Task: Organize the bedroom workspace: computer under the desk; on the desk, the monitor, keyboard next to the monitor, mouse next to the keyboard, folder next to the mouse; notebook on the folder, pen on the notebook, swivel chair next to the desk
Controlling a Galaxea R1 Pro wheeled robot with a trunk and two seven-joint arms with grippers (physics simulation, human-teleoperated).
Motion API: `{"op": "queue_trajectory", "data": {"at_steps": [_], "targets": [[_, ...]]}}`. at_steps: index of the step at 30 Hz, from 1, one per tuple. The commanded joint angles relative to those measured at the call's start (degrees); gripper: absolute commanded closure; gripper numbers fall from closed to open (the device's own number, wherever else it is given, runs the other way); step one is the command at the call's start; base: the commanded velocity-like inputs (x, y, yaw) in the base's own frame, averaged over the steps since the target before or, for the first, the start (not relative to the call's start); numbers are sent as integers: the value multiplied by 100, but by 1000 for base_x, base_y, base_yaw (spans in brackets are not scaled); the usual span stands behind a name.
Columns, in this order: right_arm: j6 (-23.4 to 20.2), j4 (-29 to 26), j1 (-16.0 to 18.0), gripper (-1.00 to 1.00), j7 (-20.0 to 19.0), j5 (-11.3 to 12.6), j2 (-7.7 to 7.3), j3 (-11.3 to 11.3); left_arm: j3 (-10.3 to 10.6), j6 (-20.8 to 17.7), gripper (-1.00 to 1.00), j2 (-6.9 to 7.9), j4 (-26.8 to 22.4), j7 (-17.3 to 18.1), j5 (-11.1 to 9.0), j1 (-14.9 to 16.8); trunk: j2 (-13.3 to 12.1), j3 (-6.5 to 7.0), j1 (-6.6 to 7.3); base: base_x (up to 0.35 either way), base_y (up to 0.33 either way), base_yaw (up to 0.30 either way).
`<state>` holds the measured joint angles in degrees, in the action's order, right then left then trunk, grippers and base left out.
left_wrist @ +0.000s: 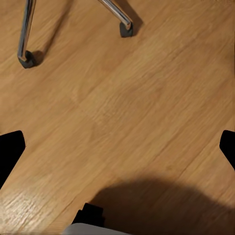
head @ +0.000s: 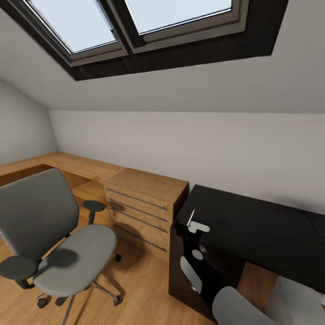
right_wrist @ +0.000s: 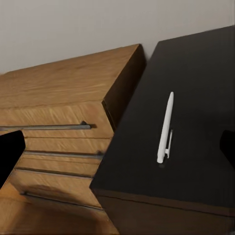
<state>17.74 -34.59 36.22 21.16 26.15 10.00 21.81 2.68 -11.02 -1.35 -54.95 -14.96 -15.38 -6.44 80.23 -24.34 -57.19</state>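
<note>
Desk (right_wrist: pixel 196 88): pen (right_wrist: pixel 165 128) lengthwise, flat.

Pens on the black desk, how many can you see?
1. A white pen lies flat on the black desk top near its corner beside the wooden drawer cabinet. Others may lie outside the views.

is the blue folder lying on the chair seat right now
No, in the head view the grey seat of the swivel chair is bare, with just a shadow across it and no folder on it.

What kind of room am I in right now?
Likely an attic room used as a workspace: sloped wall with skylights, a grey swivel chair, and a black desk with a pen on it.
</note>
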Motion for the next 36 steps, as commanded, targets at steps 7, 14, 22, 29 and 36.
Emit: {"op": "queue_trajectory", "data": {"at_steps": [7, 14, 22, 29, 36], "targets": [[-2, -20, 18, -100, 12, 39, 0, 23, 13, -23, -100, 3, -16, -42, -53, -4, 4, -26, 0, 0, 0, 254], [-2, -66, 32, -100, -5, 34, 0, 12, 11, -23, -100, 3, -16, -42, -52, -1, 4, -78, 0, 0, 0, 92], [-48, -855, 13, -100, -27, 67, 0, -14, 13, -23, -100, 3, -16, -42, -53, -4, 4, -94, 0, 0, 0, 9], [-244, -1065, -11, -100, -25, 98, 0, -17, 13, -23, -100, 3, -16, -42, -53, -2, 4, -95, 0, 0, 0, 0], [-155, -1117, -18, -100, -3, 70, 0, -28, 13, -23, -100, 3, -16, -42, -53, -3, 4, -95, 0, 0, 0, 0]]}}
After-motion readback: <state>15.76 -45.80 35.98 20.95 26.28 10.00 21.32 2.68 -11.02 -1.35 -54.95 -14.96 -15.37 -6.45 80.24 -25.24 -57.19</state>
